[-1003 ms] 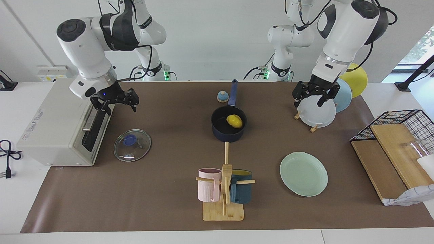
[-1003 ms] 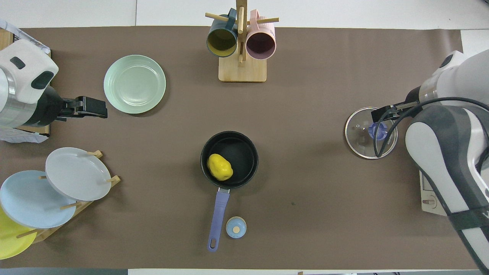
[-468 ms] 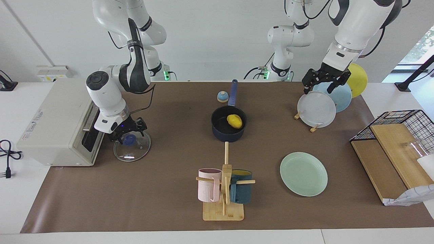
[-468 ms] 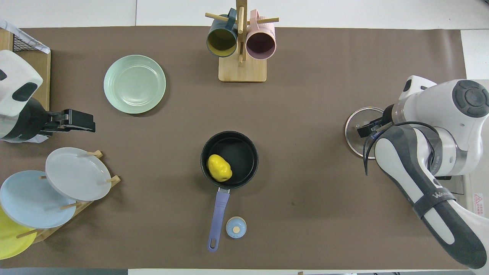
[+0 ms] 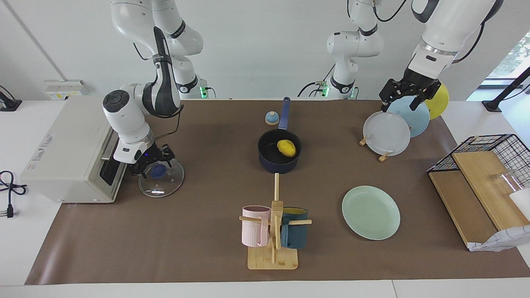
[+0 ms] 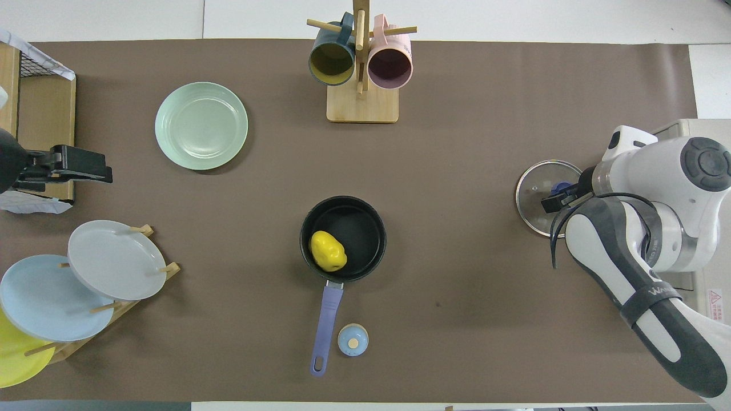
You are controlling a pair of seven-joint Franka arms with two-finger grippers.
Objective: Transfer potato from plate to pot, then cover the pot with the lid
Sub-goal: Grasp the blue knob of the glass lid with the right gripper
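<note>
Already the potato (image 5: 286,148) lies inside the pot (image 5: 279,156), against the wall on the handle side, and the pot stands uncovered at the middle of the bench (image 5: 207,248), well apart from both pincers. Its long blue handle points toward the robots, with a small blue-and-tan bell (image 5: 271,118) just beside it. Toward the right arm's end lies the lid (image 5: 161,178), flat on the brown mat just beside a white oven (image 5: 70,153). Directly over the lid's blue knob (image 5: 157,170) is the right pincer (image 5: 151,164), lowered close, its fingers spread apart to either side of the knob and not yet clamped on it. Toward the other end, the left pincer (image 5: 408,94) hangs open and empty in the air above a rack of upright plates (image 5: 387,133). Farther from the robots than that rack lies the mint-green plate (image 5: 371,212), bare, and a wooden mug tree (image 5: 273,231) with a pink and a blue mug stands farther from the robots than the pot.
</note>
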